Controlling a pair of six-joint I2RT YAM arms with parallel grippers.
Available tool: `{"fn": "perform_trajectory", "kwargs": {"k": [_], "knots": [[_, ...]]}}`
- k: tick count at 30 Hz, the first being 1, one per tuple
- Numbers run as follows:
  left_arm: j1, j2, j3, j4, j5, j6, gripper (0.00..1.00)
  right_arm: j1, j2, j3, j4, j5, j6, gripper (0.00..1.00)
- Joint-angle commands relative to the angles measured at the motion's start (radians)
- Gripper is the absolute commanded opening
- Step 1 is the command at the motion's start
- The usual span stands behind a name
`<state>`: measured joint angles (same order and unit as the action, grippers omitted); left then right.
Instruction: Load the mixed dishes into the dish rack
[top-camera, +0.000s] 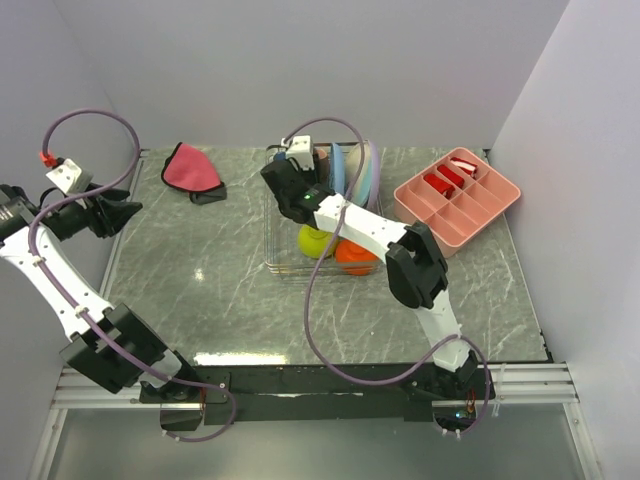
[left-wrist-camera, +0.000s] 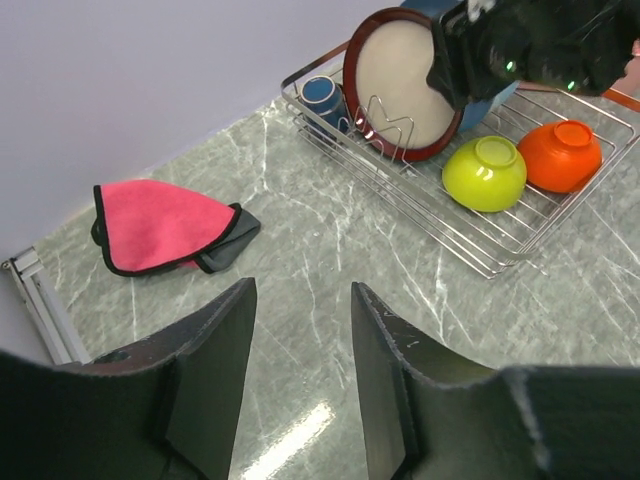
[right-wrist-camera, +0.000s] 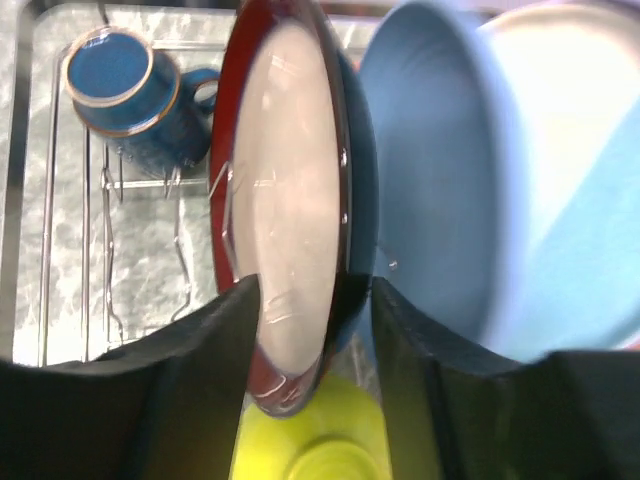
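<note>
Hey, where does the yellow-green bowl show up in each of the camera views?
Top external: yellow-green bowl near centre, inside the dish rack, left of the orange bowl.
Left wrist: the bowl upper right, left of the orange bowl.
Right wrist: the bowl at the bottom edge, below the red-rimmed plate.
Shared landmark: the wire dish rack, in all three.

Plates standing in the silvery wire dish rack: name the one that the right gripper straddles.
The red-rimmed cream plate, standing on edge: the right gripper straddles its rim. The light-blue plate beside it stands outside the gripper.
</note>
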<state>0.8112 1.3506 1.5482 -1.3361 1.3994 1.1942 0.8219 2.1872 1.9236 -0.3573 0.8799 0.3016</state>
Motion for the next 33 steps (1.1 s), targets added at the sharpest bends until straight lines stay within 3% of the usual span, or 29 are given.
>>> {"fn": "perform_trajectory", "kwargs": {"k": [1,6,9,10,11,12,13,15,16,18,19,20,22,25,27,31,33], "knots": [[0.005,-0.036,-0.023,-0.034,0.050,0.042,0.50,-0.003,-0.161,-0.037,0.107,0.067,-0.065,0.62],[-0.023,-0.027,-0.039,-0.032,0.099,0.083,0.58,0.008,-0.285,-0.101,0.123,0.001,-0.122,0.79],[-0.073,-0.015,-0.011,0.000,0.095,0.078,0.61,0.014,-0.371,-0.150,0.124,-0.085,-0.146,1.00],[-0.090,-0.013,0.006,0.035,0.092,0.044,0.63,0.016,-0.394,-0.165,0.127,-0.107,-0.166,1.00],[-0.125,-0.015,0.012,0.079,0.086,-0.055,0.69,0.019,-0.418,-0.187,0.138,-0.111,-0.188,1.00],[-0.145,-0.021,0.012,0.232,0.076,-0.130,0.99,0.017,-0.464,-0.231,0.161,-0.107,-0.206,1.00],[-0.167,-0.027,0.001,0.326,0.041,-0.327,1.00,0.016,-0.489,-0.254,0.170,-0.076,-0.206,1.00],[-0.228,-0.042,-0.019,0.530,0.013,-0.515,0.97,0.003,-0.567,-0.340,0.216,-0.035,-0.216,1.00],[-0.245,-0.045,-0.039,0.734,-0.025,-0.714,0.97,-0.021,-0.593,-0.368,0.224,-0.035,-0.211,1.00],[-0.306,-0.039,-0.075,0.947,-0.100,-0.935,0.97,-0.062,-0.663,-0.420,0.198,-0.091,-0.205,1.00],[-0.320,-0.038,-0.086,1.147,-0.179,-1.122,0.97,-0.108,-0.682,-0.428,0.172,-0.126,-0.202,1.00],[-0.358,-0.036,-0.095,1.214,-0.260,-1.190,0.97,-0.137,-0.696,-0.417,0.135,-0.257,-0.220,1.00],[-0.395,-0.018,-0.079,1.293,-0.409,-1.316,0.97,-0.188,-0.730,-0.422,0.057,-0.320,-0.252,1.00],[-0.467,0.016,-0.039,1.281,-0.531,-1.355,0.97,-0.201,-0.771,-0.469,0.066,-0.168,-0.323,1.00],[-0.506,0.033,-0.034,1.278,-0.695,-1.400,0.97,-0.213,-0.805,-0.521,0.096,-0.056,-0.424,1.00],[-0.543,0.112,-0.010,1.211,-0.787,-1.486,0.97,-0.297,-0.914,-0.607,0.083,-0.058,-0.417,1.00],[-0.560,0.148,0.039,1.095,-0.874,-1.486,0.97,-0.340,-0.976,-0.641,0.058,-0.068,-0.378,1.00]]}}
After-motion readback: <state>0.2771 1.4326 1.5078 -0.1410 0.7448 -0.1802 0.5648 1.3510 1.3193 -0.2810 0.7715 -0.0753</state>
